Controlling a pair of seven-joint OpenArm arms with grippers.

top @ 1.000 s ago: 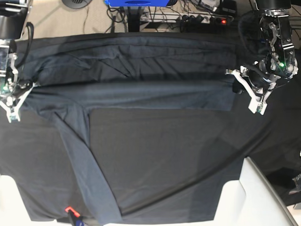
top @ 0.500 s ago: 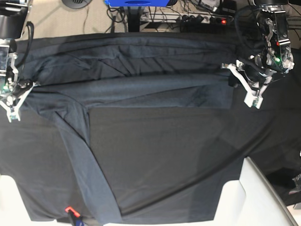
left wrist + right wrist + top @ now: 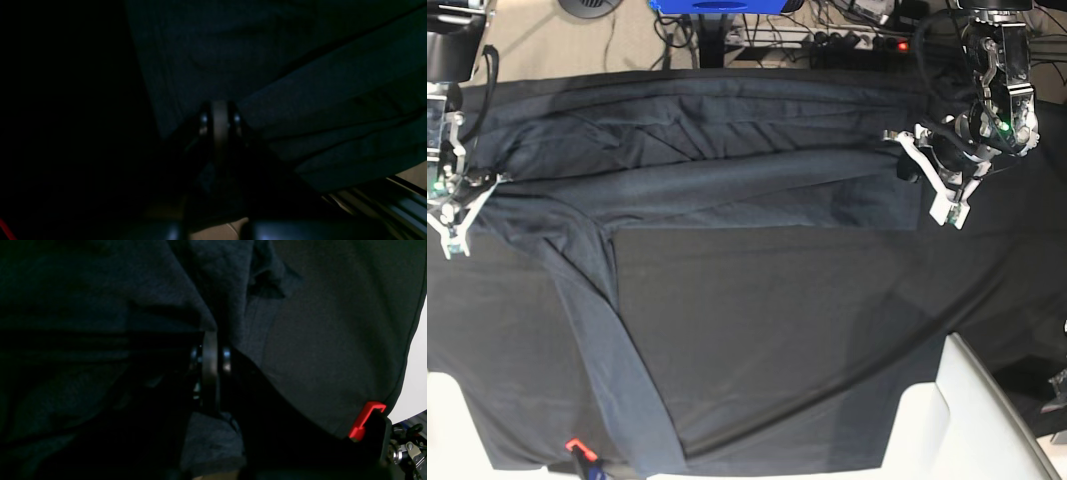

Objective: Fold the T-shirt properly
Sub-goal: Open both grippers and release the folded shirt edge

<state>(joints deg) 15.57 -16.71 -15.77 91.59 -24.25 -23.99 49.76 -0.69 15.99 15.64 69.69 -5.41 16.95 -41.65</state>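
The T-shirt [image 3: 717, 190] lies spread across the far half of the table, its slate-grey cloth only a shade lighter than the black tablecloth [image 3: 777, 340] beneath it, but the two can be told apart where they meet. A folded band of the shirt runs from one side of the table to the other, with creased fabric bunched behind it, and a long strip (a sleeve or a side panel, I cannot tell which) trails diagonally toward the near edge on the base view's left. The far edge of the shirt stands out against the pale floor beyond it, and its near hem shows as a clear line against the cloth.

The left gripper [image 3: 927, 180] sits at the shirt's end on the base view's right, its white fingers [image 3: 942, 205] angled down beside the fabric. Its wrist view is very dark: the shirt [image 3: 300, 100] fills the upper part, and the jaws appear pressed together on a fold of it, though the gloom leaves little else readable.

The right gripper [image 3: 452, 215] is at the opposite end, partly cut off by the frame edge. From its own camera the shirt [image 3: 300, 340] drapes around the tips and the jaws pinch a ridge of fabric between them. A small red clip [image 3: 365, 420] shows near the corner there; what it belongs to is unclear.
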